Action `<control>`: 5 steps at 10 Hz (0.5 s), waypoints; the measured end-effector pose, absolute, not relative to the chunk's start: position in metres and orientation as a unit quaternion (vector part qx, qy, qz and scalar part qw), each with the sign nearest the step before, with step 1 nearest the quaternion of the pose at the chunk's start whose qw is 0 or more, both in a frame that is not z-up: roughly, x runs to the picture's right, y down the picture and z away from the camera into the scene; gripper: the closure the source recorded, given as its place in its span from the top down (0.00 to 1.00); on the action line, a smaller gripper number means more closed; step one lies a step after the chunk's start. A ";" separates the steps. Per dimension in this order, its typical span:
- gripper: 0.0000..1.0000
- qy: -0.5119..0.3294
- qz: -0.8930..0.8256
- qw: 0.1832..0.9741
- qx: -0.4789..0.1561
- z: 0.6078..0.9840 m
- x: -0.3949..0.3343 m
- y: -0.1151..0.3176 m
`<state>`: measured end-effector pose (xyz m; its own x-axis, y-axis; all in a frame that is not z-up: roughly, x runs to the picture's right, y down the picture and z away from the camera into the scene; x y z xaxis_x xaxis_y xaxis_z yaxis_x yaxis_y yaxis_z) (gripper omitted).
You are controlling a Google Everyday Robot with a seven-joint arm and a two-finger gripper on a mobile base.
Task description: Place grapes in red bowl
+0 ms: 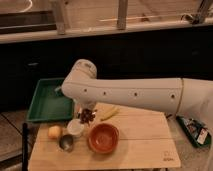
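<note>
I see the hand point(86, 111) below the white arm's bend, pressed together on the small lumpy bunch of dark red-purple grapes point(89, 117), which hangs above the pale wooden tabletop point(140, 145); the round shallow orange-red bowl point(103, 139) sits just below and right of the hand; the small white cup point(75, 128) stands just below and left of it; the green plastic tray point(47, 102) lies further left.
</note>
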<state>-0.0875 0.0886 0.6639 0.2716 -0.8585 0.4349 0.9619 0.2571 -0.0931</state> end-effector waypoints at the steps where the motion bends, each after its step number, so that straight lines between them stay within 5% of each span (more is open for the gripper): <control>1: 0.00 -0.150 -0.579 0.782 -0.175 0.664 -0.090 0.091; 5: 0.00 -0.152 -0.567 0.787 -0.190 0.664 -0.065 0.107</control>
<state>-0.0646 0.1070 0.6642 0.3116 -0.8348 0.4539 0.9499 0.2855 -0.1271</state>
